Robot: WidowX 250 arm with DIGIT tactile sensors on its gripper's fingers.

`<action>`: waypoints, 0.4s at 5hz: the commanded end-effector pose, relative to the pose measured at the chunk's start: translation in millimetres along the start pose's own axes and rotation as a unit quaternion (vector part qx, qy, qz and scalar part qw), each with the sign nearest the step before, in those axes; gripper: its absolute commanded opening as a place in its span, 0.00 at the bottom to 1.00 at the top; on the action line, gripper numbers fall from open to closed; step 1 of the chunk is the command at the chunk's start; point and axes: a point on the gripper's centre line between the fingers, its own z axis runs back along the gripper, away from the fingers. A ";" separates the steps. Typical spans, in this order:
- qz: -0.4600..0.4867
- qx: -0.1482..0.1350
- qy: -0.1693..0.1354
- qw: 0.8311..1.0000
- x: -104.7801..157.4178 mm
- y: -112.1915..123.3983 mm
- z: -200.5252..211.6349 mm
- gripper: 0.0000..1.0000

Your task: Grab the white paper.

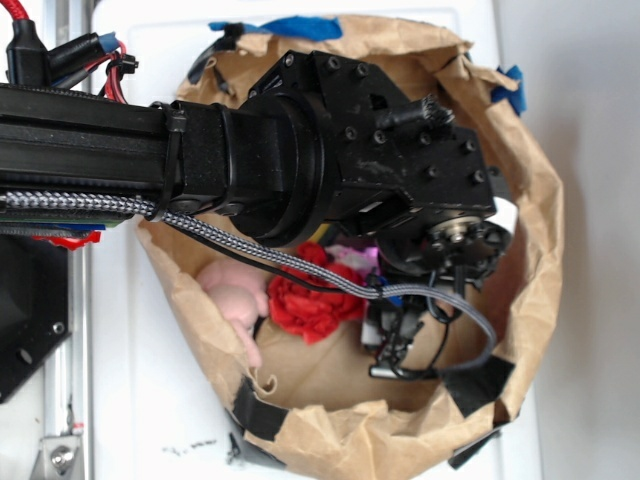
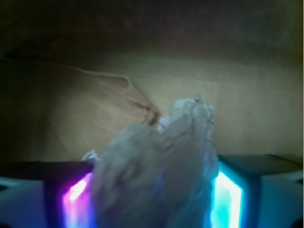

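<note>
White table (image 1: 150,400) around a ring of brown kraft paper walls (image 1: 535,200), taped at several spots with black and blue tape, filling most of the exterior view. Black arm reaching in from the left edge, covering the upper middle of the enclosure. End effector (image 1: 395,345) low in the centre-right of that frame, pointing down toward the brown floor. Just left of it, a red crumpled wad (image 1: 305,300); further left, a pink lumpy thing (image 1: 235,290); a bit of magenta showing at the arm's lower edge.

From the wrist view, white paper (image 2: 156,175) rising up the lower centre of the frame, creased and greyish, seated between the two fingers (image 2: 78,197), lit magenta at lower left and cyan at lower right. Narrow gap, paper filling it edge to edge; judged closed on the wad, or very nearly so. Brown wall and floor beyond, blurred. Only partly visible in the exterior view: the white paper itself, partly hidden under the wrist and fingers.

Step in hand, as judged: the grasp itself, apparently made. Next move calls for a firm squeeze and a straight lift clear of the walls, minding the red wad close by.
</note>
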 end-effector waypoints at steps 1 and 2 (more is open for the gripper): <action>0.003 0.017 -0.058 0.998 9.9 -1.7 54.5 0.00; 0.024 0.014 -0.108 0.994 6.8 1.0 93.9 0.00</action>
